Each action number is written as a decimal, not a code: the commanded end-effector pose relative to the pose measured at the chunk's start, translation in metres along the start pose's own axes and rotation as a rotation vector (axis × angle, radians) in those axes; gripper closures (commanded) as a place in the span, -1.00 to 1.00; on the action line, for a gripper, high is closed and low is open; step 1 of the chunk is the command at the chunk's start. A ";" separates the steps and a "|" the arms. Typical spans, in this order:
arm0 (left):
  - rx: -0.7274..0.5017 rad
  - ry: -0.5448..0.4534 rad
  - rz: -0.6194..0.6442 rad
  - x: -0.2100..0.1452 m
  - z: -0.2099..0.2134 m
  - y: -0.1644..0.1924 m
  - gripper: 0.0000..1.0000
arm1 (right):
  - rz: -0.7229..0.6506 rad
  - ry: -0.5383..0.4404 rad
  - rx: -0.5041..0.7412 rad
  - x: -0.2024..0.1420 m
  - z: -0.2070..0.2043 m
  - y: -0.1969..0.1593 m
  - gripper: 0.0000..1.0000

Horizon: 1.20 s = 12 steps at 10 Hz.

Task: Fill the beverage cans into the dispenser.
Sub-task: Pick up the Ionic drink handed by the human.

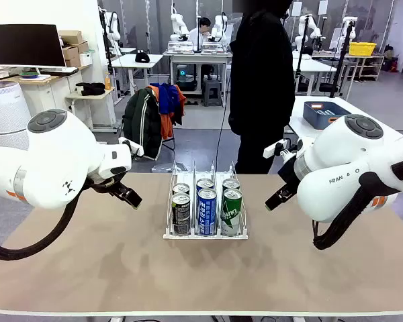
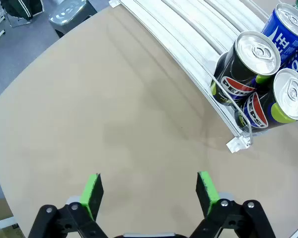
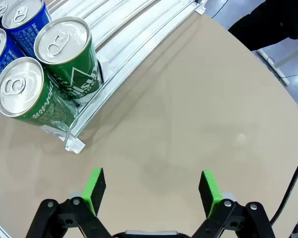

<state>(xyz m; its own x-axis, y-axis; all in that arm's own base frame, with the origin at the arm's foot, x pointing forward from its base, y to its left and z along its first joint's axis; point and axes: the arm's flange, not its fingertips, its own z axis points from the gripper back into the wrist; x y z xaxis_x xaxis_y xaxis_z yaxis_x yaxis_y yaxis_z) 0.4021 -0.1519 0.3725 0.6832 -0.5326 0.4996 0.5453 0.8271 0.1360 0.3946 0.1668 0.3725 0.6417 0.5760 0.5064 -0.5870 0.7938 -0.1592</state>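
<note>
Centrally on the table (image 1: 87, 255), the dispenser (image 1: 188, 176) holds six beverage cans (image 1: 207, 211) against its front lip, two per lane: black-grey, blue, green. The left gripper (image 2: 149, 181) and right gripper (image 3: 151, 181) hover beside it, one on each side, both spread wide and holding nothing.

The tan table (image 1: 87, 268) carries the white dispenser (image 1: 205, 235) at its middle.

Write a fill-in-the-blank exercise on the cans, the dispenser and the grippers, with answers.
The dispenser holds ___ cans.
The middle lane's cans are ___.
The green cans stand in the robot's ___ lane.
The left gripper and right gripper are both ___.
Answers: six; blue; right; open.
</note>
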 end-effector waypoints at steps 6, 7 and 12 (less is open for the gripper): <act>0.000 0.000 0.000 0.000 0.000 0.000 -1.00 | 0.000 0.000 0.000 0.000 0.000 0.000 -1.00; 0.000 0.000 0.000 0.000 0.000 0.000 -1.00 | 0.000 0.000 0.000 0.000 0.000 0.000 -1.00; 0.000 0.000 0.000 0.000 0.000 0.000 -1.00 | 0.000 0.000 0.000 0.000 0.000 0.000 -1.00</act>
<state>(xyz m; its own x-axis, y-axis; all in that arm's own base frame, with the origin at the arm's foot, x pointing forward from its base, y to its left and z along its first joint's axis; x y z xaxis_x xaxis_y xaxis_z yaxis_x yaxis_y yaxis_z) 0.4019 -0.1522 0.3725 0.6828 -0.5332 0.4995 0.5459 0.8267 0.1362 0.3945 0.1669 0.3725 0.6412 0.5768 0.5061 -0.5874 0.7933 -0.1599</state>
